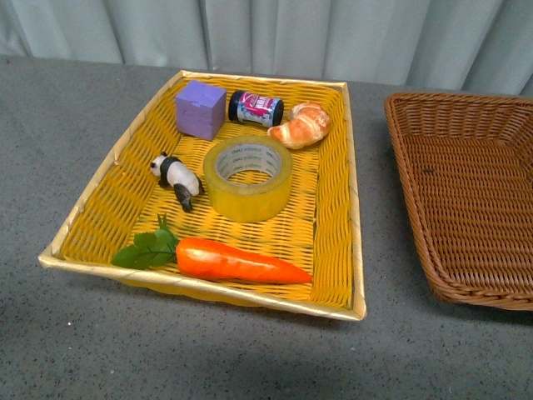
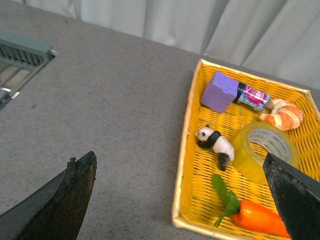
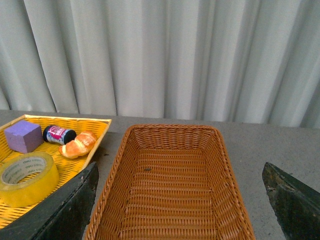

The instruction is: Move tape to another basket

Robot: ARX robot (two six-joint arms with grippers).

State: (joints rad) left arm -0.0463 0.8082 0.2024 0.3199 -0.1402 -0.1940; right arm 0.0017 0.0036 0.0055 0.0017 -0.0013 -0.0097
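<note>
So, front view: tape (image 1: 248,177) sits mid yellow basket (image 1: 353,208), brown basket (image 1: 475,175) at its 3 o'clock. Left wrist view: left gripper (image 2: 175,162) spread wide, holding nothing. Right wrist view - right gripper (image 3: 180,172) likewise wide, empty-handed.

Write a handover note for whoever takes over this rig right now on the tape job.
Left gripper: open, holding nothing.
Right gripper: open, holding nothing, facing the brown wicker basket.
Tape: lying flat in the yellow basket, beside the toy panda.
Done: nothing yet.
Left to do: grasp the tape and carry it into the brown wicker basket.
</note>
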